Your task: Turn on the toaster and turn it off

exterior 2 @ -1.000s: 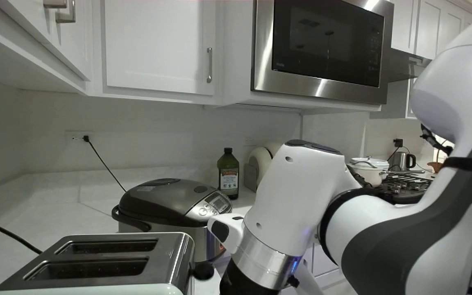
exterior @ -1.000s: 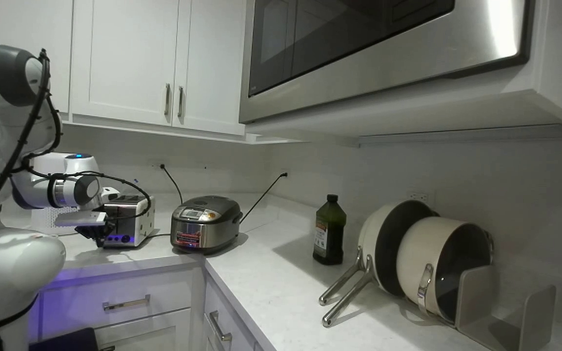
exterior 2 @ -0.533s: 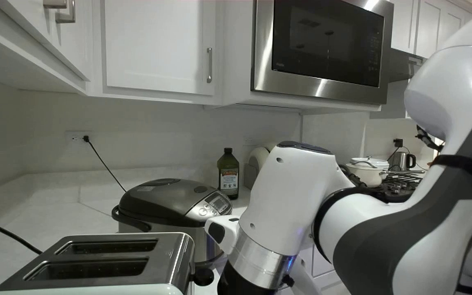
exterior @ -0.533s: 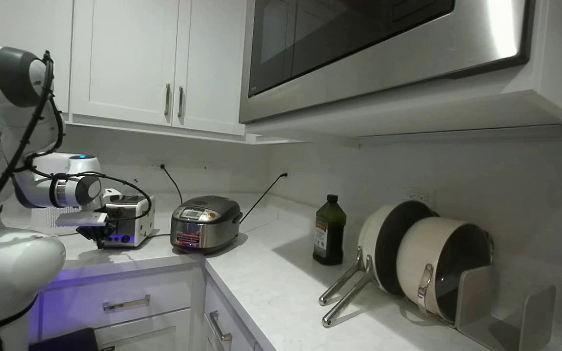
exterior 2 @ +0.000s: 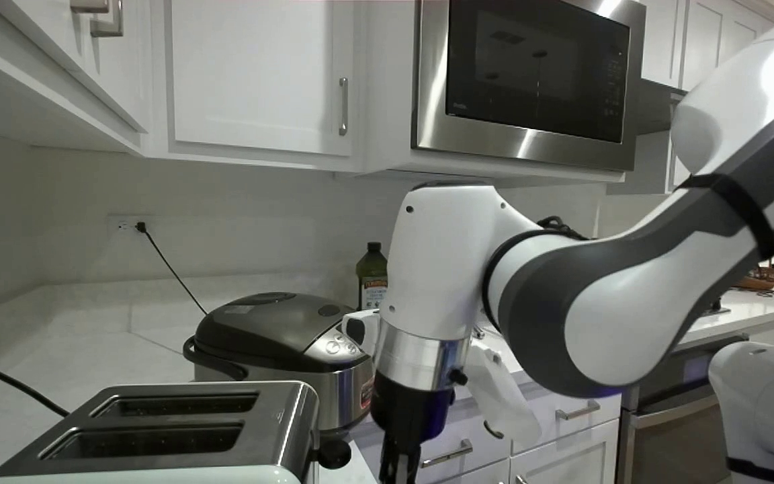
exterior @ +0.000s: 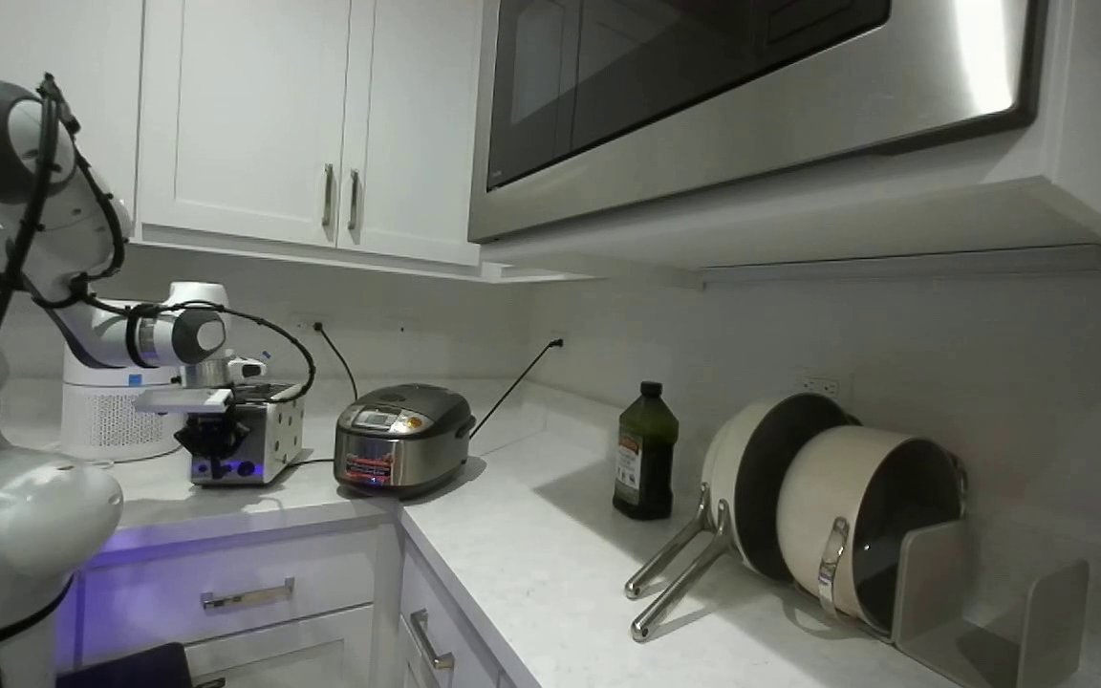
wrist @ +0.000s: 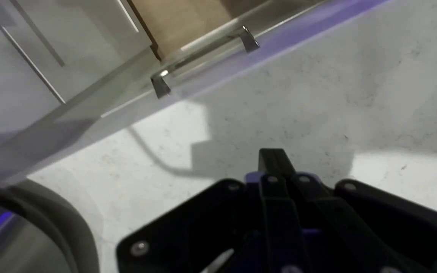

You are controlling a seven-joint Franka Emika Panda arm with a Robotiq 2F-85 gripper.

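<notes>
The black two-fingered gripper [wrist: 275, 157] points down above the pale, grey-flecked stone countertop [wrist: 298, 110], its fingers [wrist: 266, 163] pressed together and gripping nothing. Since half a second ago, the white-and-grey jointed robot arm [exterior 2: 595, 309] has risen, its end straightening from a slant to nearly upright. It now covers part of the dark-green bottle with a printed label [exterior 2: 369, 272], while the white cylindrical appliance with a perforated base [exterior: 116, 425] shows more fully than before.

The wrist view alone shows how the fingertips meet, and looks past them to a bar-shaped metal drawer handle [wrist: 205, 51].

The small boxy silver-metal toaster [exterior 2: 267, 420] stands on the countertop just beside the gripper. In an exterior view its two dark slots [exterior 2: 152, 440] and round black lever knob [exterior 2: 333, 454] can be seen, with a gap between knob and gripper. In an exterior view its blue-lit front panel [exterior: 246, 469] shows, the gripper covering part of it. Near the toaster sits a rounded steel cooker with a dark lid [exterior 2: 273, 329].
</notes>
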